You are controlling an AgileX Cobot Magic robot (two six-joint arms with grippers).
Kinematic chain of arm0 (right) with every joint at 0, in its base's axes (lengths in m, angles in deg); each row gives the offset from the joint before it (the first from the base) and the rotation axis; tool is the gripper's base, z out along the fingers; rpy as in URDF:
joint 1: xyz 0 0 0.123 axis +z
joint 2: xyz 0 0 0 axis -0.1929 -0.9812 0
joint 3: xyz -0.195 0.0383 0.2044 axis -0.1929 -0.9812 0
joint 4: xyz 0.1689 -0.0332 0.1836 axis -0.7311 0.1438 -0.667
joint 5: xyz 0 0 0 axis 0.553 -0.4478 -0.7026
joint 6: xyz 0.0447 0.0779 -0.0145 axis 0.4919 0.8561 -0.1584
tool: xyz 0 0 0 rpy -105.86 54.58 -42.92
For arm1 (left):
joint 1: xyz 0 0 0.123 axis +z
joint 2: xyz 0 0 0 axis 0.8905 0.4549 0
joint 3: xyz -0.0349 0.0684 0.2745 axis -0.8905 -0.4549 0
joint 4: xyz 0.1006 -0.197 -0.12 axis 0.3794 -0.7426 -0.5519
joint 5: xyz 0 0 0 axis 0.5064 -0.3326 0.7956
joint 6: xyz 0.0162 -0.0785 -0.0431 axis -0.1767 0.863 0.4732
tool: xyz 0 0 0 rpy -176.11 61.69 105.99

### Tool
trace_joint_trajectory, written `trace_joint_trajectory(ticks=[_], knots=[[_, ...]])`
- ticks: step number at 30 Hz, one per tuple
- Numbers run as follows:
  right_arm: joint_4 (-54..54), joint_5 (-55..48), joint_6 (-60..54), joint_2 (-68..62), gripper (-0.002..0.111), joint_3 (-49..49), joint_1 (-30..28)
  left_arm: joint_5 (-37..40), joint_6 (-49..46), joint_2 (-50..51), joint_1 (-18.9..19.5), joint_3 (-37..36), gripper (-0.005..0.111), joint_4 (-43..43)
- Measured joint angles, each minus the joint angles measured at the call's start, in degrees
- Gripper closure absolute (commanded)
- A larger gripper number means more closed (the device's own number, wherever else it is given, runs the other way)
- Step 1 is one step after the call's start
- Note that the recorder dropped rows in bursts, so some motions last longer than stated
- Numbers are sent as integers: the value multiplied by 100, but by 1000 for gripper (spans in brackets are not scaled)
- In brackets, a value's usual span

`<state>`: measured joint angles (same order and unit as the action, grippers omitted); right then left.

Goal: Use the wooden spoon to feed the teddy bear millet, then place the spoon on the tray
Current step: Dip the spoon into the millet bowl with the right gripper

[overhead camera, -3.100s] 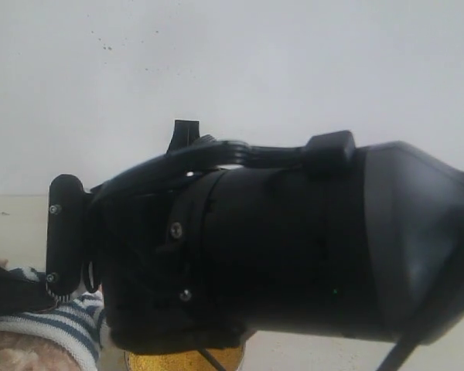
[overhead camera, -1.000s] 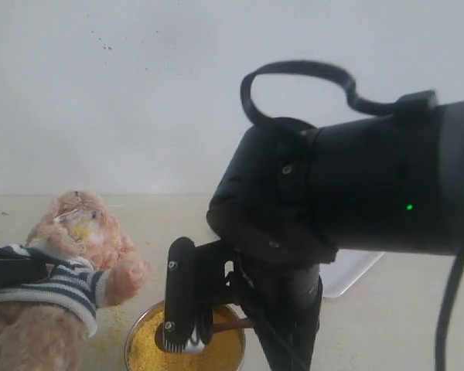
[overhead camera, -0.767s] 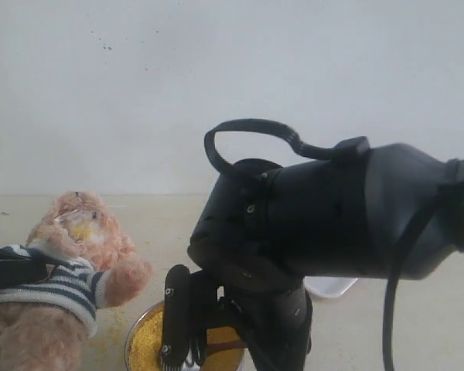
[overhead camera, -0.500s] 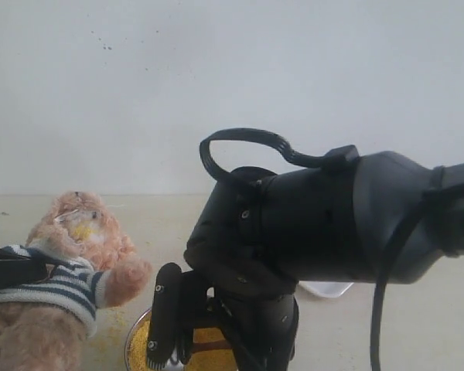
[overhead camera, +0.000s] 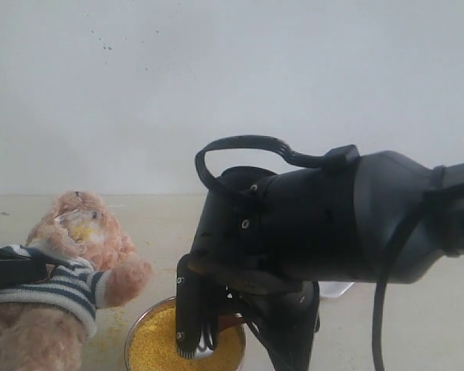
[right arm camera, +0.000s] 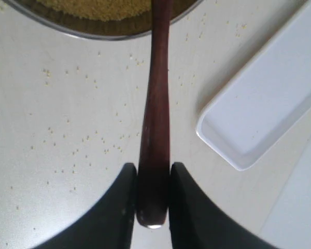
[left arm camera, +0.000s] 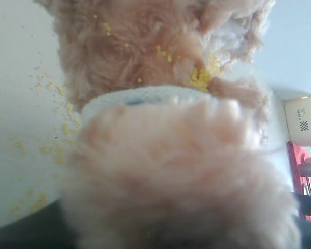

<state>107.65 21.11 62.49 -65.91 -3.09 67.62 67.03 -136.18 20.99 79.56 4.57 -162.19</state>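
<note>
The teddy bear (overhead camera: 77, 247) leans at the left in its striped shirt, with yellow grains stuck on its muzzle (left arm camera: 202, 78). My left gripper (overhead camera: 15, 270) lies across its chest; fur fills the left wrist view and hides the jaws. My right gripper (right arm camera: 153, 179) is shut on the end of the wooden spoon (right arm camera: 156, 104). The spoon's handle reaches over the rim of the metal bowl (right arm camera: 83, 33) of millet (overhead camera: 151, 348); its scoop end is out of view. In the exterior view the right gripper (overhead camera: 205, 332) hangs low over the bowl. The white tray (right arm camera: 269, 104) lies beside it.
Loose millet grains (right arm camera: 83, 140) are scattered on the pale table around the bowl and beside the bear (left arm camera: 52, 150). The bulky right arm (overhead camera: 332, 224) blocks much of the lower right of the exterior view. Only a corner of the tray (overhead camera: 336, 290) shows behind it.
The right arm has swung right and down across the exterior view, its gripper holding the spoon lower over the bowl. The bear and the left gripper have moved up a little.
</note>
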Motion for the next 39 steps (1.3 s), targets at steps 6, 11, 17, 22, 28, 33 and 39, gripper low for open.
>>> trace_joint_trajectory(ticks=[6, 11, 17, 22, 28, 33, 39], knots=[[-13, -75, 248, 0, 109, 0, 0, 0, -11, 0, 0, 0, 103, 0], [-36, -190, 295, 0, 109, 0, 0, 0, -11, 0, 0, 0, 103, 0], [-76, -464, 295, 0, 109, 0, 0, 0, -11, 0, 0, 0, 103, 0], [-121, -629, 295, 0, 109, 0, 0, 0, -11, 0, 0, 0, 103, 0], [-156, -583, 474, 0, 109, 0, 0, 0, -22, 0, 0, 0, 103, 0], [-178, -561, 761, 0, 109, 0, 0, 0, -59, 0, 0, 0, 103, 0], [-522, -501, 896, 21, 109, 0, 0, -30, -59, 0, 0, 0, 103, 0]])
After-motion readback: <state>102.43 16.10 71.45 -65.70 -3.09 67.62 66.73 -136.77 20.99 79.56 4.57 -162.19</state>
